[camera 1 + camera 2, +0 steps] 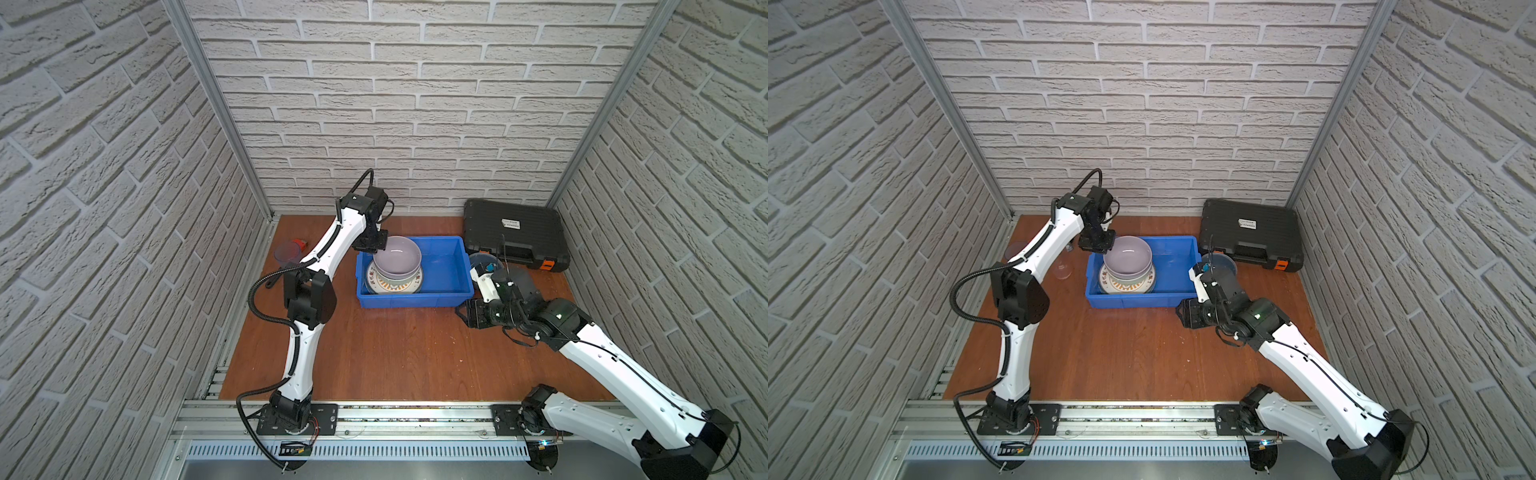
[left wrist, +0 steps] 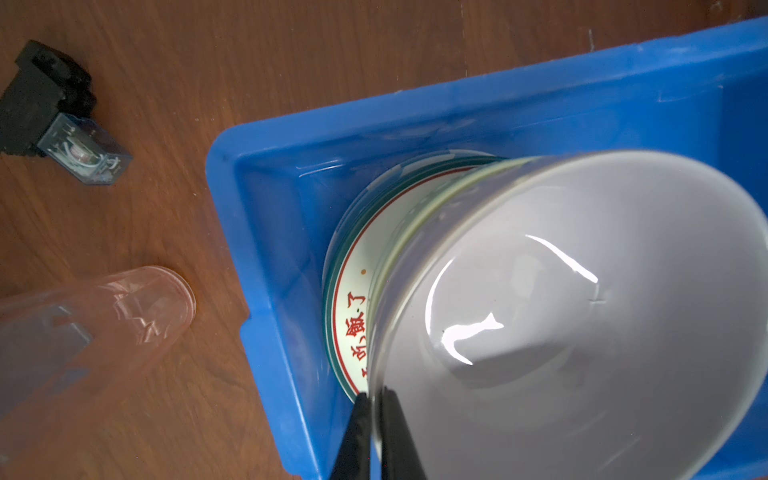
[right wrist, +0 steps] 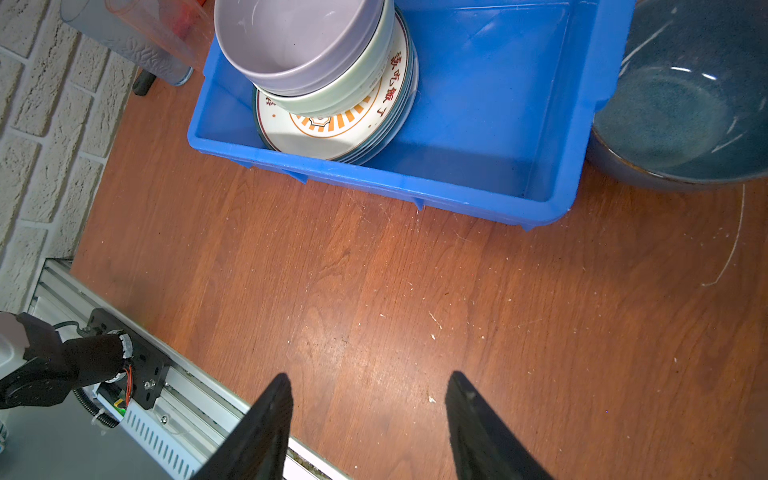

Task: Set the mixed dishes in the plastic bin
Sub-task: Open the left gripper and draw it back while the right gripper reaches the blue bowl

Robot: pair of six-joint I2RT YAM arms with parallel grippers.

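Dishes [image 1: 1127, 274] stand stacked at the left end of a blue bin [image 1: 415, 300] on a wooden table [image 1: 395, 353]. The left gripper [image 2: 374, 399] is clamped on the rim of the lavender bowl [image 2: 582, 311] that tops the stack. Its two black fingers [image 2: 355, 440] pinch the bowl's wall, one inside and one outside.

The lavender bowl sits inside a pale green bowl [image 3: 345, 95], which rests on a plate [image 3: 316, 129] with an orange sunburst. Rims of more plates show beneath it, though how many cannot be told. In both top views the stack fills the bin's left half, while the right half shows bare blue floor.

A dark blue bowl [image 3: 673, 116] stands on the table outside the bin, just beside its right wall. In both top views the right arm [image 1: 623, 365] partly hides it.

The right gripper [image 3: 368, 378] hovers over bare wood by the bin's near right corner, jaws set apart with nothing between them.

A clear tumbler [image 2: 104, 328] stands on the table just left of the bin. A small black part [image 2: 62, 120] with a clear cap lies near it on the wood. A black tool case [image 1: 515, 237] lies shut in the far right corner.
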